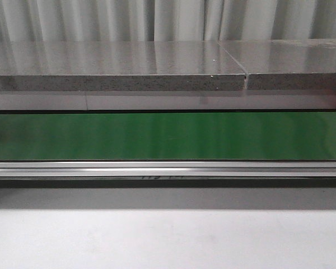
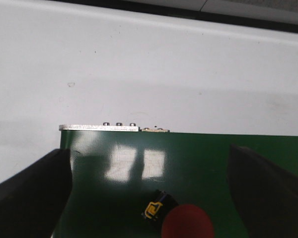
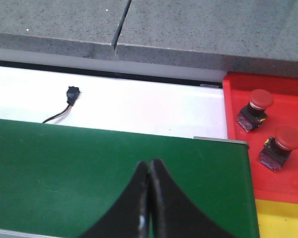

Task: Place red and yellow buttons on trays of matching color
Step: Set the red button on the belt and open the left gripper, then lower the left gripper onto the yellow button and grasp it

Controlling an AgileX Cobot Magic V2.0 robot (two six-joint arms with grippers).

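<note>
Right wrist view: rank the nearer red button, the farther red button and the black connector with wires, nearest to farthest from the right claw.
1. Nearer red button, on the red tray, closest to the right claw.
2. Farther red button, deeper on that tray.
3. Black connector, on the white strip past the green belt; close to the second, so that order is uncertain.

Front view level across green belt [image 1: 168,136]; both wrist views close above it.
</note>
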